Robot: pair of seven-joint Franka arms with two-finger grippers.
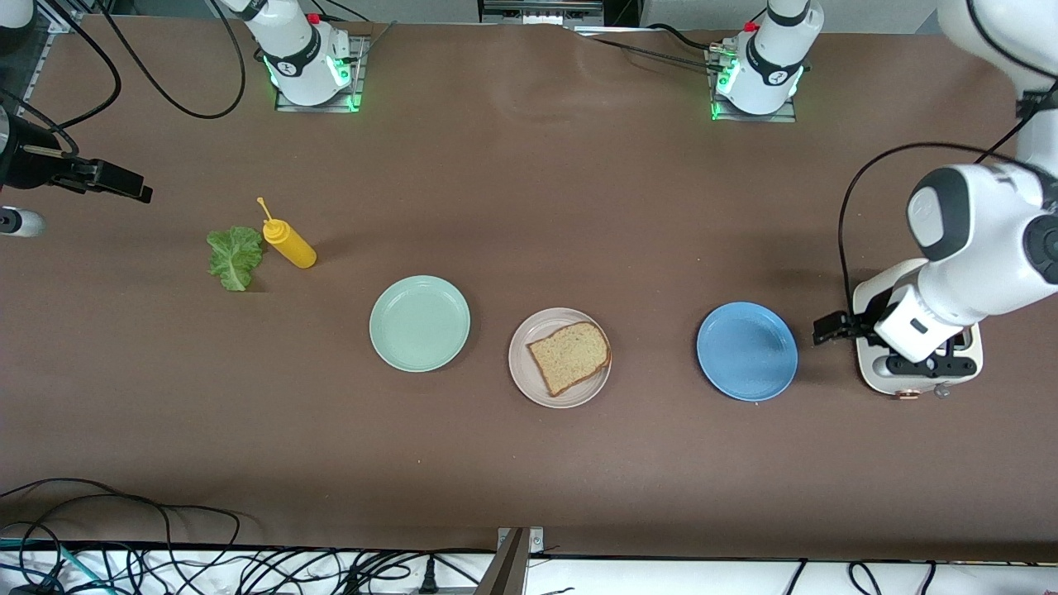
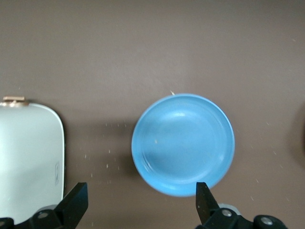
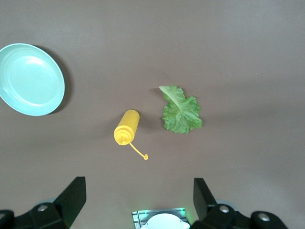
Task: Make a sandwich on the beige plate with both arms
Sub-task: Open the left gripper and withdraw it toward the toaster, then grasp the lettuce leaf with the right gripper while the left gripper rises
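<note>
Lettuce [image 3: 180, 111] next: right gripper [image 3: 138, 202], fingers wide, should drop squarely over it; left gripper [image 2: 140, 205] waits, wide too.

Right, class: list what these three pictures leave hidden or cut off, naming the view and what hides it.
- White toaster: front view, its top is covered by the left gripper and arm; left wrist view crops it at the edge.
- Second slice of brown bread: unseen anywhere; only one brown bread slice lies on the round beige plate.
- Right gripper: front view, the arm runs off the picture's edge.
</note>
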